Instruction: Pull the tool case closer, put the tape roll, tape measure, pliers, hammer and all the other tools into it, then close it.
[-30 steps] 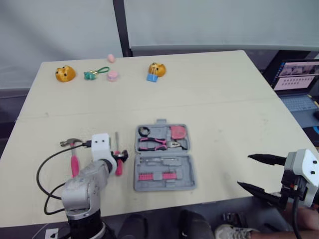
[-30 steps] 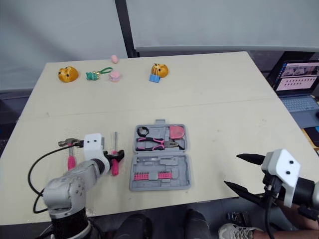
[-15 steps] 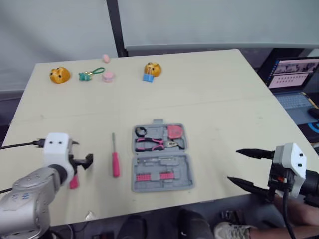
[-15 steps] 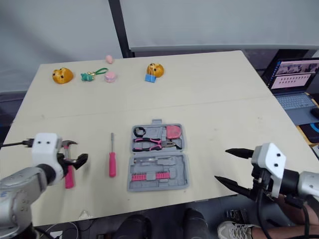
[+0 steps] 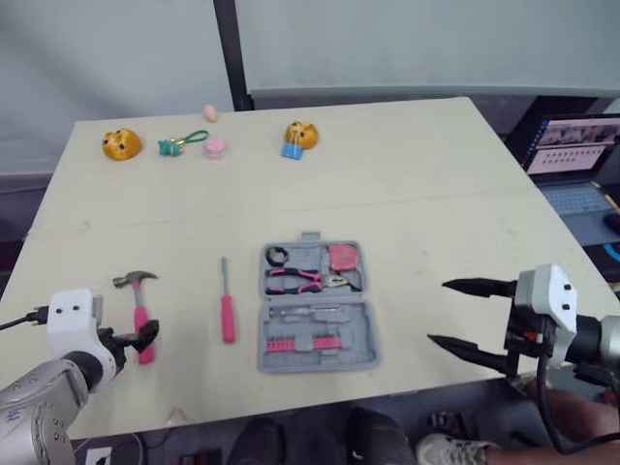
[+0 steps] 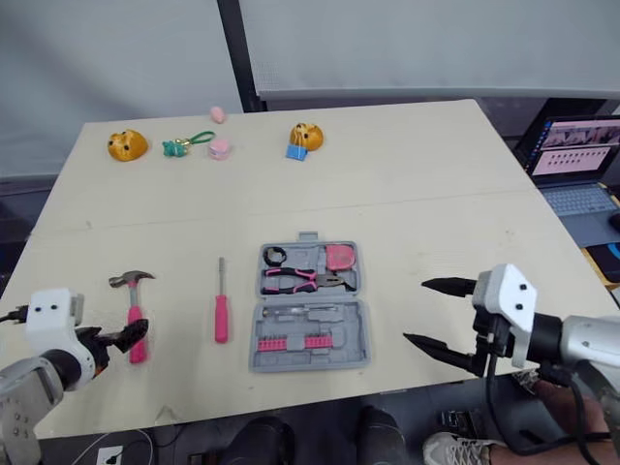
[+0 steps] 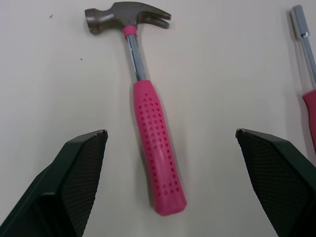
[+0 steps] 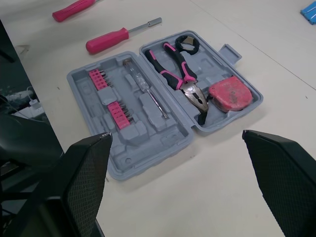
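Observation:
The grey tool case (image 5: 317,310) lies open at the table's front middle. It holds a black tape roll (image 5: 279,256), pink-handled pliers (image 5: 300,280), a pink tape measure (image 5: 346,258) and pink bits (image 8: 111,96). A pink screwdriver (image 5: 227,305) lies just left of the case. Further left lies the pink-handled hammer (image 5: 140,310), head pointing away from me. My left gripper (image 7: 170,132) is open, well above the table at the handle's near end, one finger on each side. My right gripper (image 5: 438,312) is open and empty, right of the case.
Along the far edge sit an orange plush (image 5: 122,143), a green keyring (image 5: 179,143), two small pink items (image 5: 215,146) and an orange toy on a blue clip (image 5: 300,136). A laptop (image 5: 572,160) stands beyond the table's right edge.
My left gripper has moved left, from over the screwdriver handle to the near end of the hammer handle. The screwdriver and hammer stayed put. My right gripper has come slightly closer to the case.

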